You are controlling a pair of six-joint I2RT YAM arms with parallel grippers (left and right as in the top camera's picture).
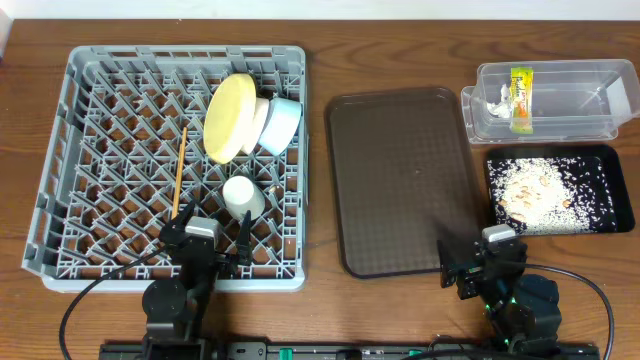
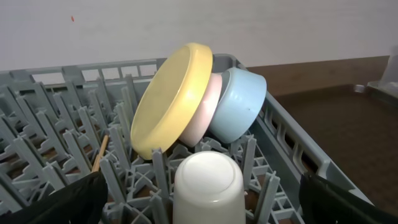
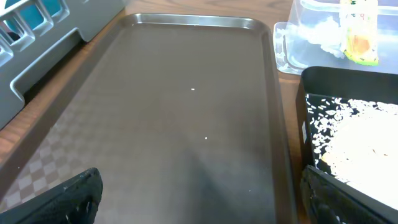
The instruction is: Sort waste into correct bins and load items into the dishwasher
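Note:
In the grey dishwasher rack [image 1: 100, 120] a yellow plate [image 1: 230, 117], a pale pink bowl [image 1: 262, 118] and a light blue bowl [image 1: 282, 124] lean together on edge. A white cup [image 1: 243, 195] stands upside down in front of them, and chopsticks [image 1: 180, 170] lie to its left. My left gripper [image 1: 210, 236] hovers open at the rack's near edge, its jaws wide either side of the cup [image 2: 208, 180] without touching it. The wrapper [image 1: 520, 98] and tissue [image 1: 495, 103] lie in the clear tub [image 1: 600, 100]. Rice scraps [image 1: 530, 195] fill the black tray [image 1: 600, 215]. My right gripper [image 1: 482, 258] is open and holds nothing.
A bare dark brown serving tray [image 1: 400, 180] lies between the rack and the two bins. In the right wrist view the right gripper [image 3: 199, 199] hangs over this tray's [image 3: 186, 93] near end, with the black tray's wall [image 3: 305, 124] just to its right.

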